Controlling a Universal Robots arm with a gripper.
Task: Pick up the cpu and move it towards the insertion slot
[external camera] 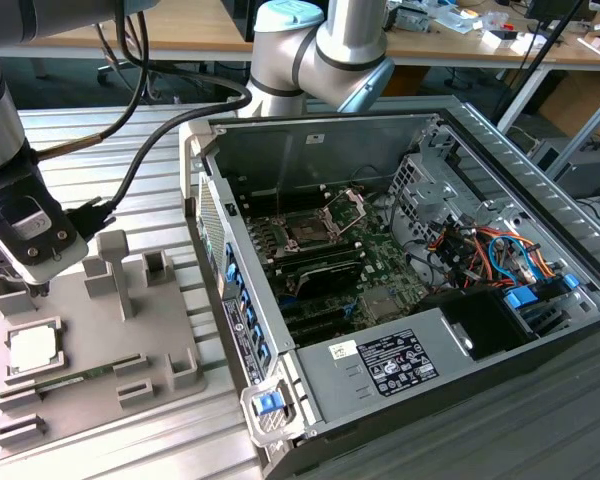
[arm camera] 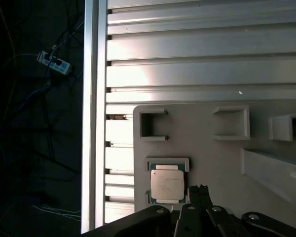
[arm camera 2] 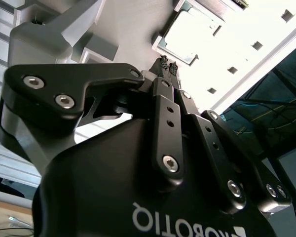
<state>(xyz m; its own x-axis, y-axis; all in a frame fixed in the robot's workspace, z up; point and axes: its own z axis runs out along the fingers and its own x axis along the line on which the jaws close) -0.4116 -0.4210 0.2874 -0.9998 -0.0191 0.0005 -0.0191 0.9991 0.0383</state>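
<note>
The cpu (external camera: 32, 348) is a pale silver square chip lying flat in a recess of the grey holder block (external camera: 150, 330) at the exterior view's left. It also appears in the first wrist view (arm camera: 166, 184) and the second wrist view (arm camera 2: 186, 35). My gripper (external camera: 37, 289) hangs just above the block, beside the cpu and apart from it. Its fingertips (arm camera 2: 168, 63) are pressed together with nothing between them, so it is shut and holds nothing; the gripper (arm camera: 198, 189) tip is next to the chip's edge. The insertion slot (external camera: 308, 233) sits on the motherboard inside the open computer case, its metal plate hinged up.
A thin green memory stick (external camera: 85, 377) lies in a groove of the holder block, near the cpu. Upright grey posts (external camera: 113, 270) rise from the block. The case's side wall (external camera: 212, 250) stands between block and motherboard. Drive cables (external camera: 485, 255) fill the case's far side.
</note>
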